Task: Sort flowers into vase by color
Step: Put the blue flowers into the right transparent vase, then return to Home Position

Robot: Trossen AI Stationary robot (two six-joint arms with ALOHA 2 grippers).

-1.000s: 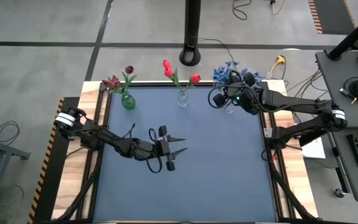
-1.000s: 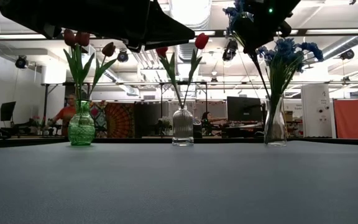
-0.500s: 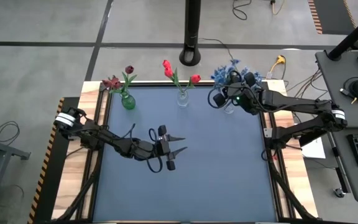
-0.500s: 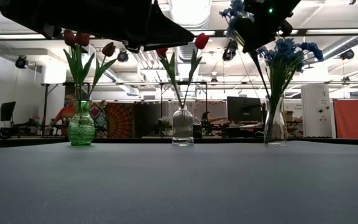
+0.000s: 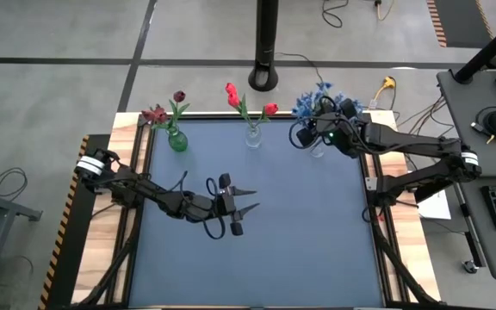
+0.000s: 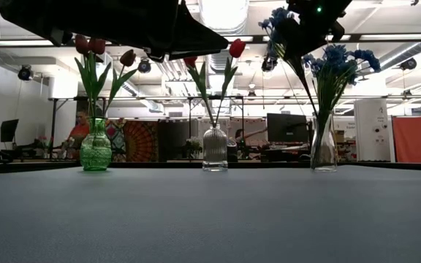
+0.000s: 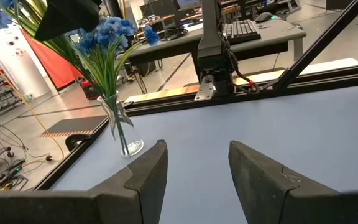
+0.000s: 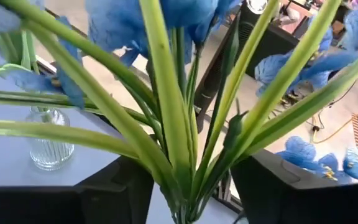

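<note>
A matte blue-grey table [image 5: 300, 232] carries three small vases along its far edge: bulbous green glass [image 6: 95, 155], ribbed clear glass [image 6: 214, 148], slim clear glass [image 6: 323, 151] at right, holding the blue flowers [image 6: 338, 62]. The right gripper [image 8: 182, 186] straddles their leafy stems, fingers parted; the left gripper [image 5: 246, 209] hovers mid-table, narrowly open, empty.

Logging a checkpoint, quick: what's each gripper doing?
Left gripper: open, empty, above mid-table.
Right gripper: open around the blue flowers.

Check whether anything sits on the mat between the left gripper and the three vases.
Nothing visible does. The left gripper hovers mid-table, and only bare blue mat lies between it and the green glass vase, ribbed clear vase and tall clear vase.
</note>
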